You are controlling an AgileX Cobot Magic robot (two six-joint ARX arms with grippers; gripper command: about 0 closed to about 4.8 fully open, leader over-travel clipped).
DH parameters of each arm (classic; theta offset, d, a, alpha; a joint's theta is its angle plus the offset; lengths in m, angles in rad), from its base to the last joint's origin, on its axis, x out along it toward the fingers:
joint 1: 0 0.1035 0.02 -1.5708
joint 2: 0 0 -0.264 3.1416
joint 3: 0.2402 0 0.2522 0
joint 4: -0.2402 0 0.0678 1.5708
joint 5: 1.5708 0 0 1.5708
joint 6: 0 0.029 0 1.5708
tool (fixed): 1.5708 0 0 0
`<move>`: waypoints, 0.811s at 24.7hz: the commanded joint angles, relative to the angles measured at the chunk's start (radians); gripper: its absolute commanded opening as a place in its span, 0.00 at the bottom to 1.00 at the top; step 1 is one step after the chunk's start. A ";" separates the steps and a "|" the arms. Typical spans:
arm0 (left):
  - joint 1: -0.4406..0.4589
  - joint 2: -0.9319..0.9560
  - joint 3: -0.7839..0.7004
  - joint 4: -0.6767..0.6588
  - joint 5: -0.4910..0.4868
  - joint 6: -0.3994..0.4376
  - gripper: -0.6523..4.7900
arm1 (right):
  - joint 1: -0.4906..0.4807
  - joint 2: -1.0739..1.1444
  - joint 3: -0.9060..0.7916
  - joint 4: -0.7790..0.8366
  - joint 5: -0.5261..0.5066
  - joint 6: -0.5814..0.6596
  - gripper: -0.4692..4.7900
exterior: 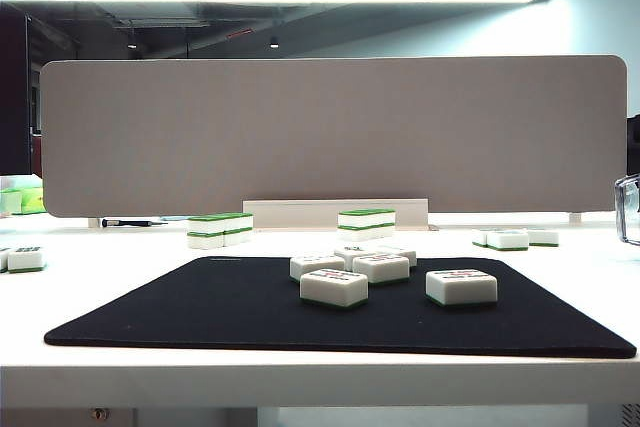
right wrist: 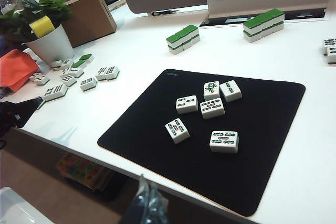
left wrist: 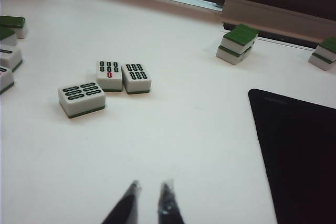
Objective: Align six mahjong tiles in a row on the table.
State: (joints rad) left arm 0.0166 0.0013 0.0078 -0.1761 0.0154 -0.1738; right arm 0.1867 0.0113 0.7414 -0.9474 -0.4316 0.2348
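Six white tiles (right wrist: 207, 114) with thin green undersides and red and dark marks lie on a black mat (right wrist: 157, 145). The tabletop (right wrist: 142, 61) is white. The stacked tiles (right wrist: 183, 39) show green tops; the flowerpot (right wrist: 51, 45) is white.

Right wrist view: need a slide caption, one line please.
Six face-up tiles scattered on the black mat, unaligned; right gripper hovers above the table's front edge.
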 commanded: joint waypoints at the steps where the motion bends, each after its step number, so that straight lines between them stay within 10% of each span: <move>1: 0.002 0.000 -0.001 -0.010 0.008 0.001 0.22 | -0.001 -0.008 -0.007 0.031 -0.005 0.003 0.09; 20: 0.002 0.000 -0.001 -0.010 0.012 0.001 0.22 | -0.005 0.091 -0.012 0.119 -0.016 0.026 0.09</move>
State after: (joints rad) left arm 0.0166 0.0010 0.0078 -0.1761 0.0177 -0.1738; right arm 0.1806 0.1001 0.7273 -0.8429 -0.4427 0.2619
